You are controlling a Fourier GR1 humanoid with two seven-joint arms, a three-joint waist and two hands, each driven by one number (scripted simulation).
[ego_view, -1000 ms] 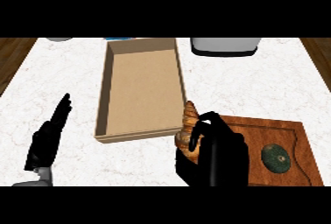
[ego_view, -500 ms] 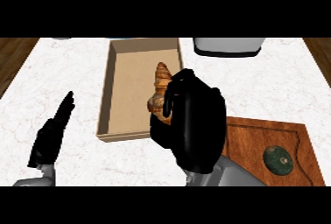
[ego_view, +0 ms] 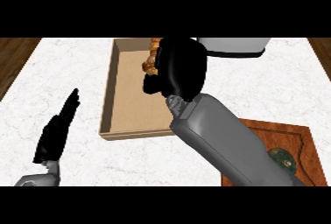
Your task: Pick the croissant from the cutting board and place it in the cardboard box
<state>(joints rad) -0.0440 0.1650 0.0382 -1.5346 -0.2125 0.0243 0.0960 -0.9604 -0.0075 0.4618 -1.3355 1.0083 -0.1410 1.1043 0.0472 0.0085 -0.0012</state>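
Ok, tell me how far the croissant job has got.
Done: the croissant is off the board. In hand: the right hand curls round it over the box's far end. To do: lower it and release it in the box. The left hand rests open at the view's left.

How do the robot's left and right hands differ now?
The right hand is curled round the brown croissant; the left hand is open and empty. The right hand is over the far end of the open cardboard box; the left hand is beside it, over the white marble counter. Both are black.
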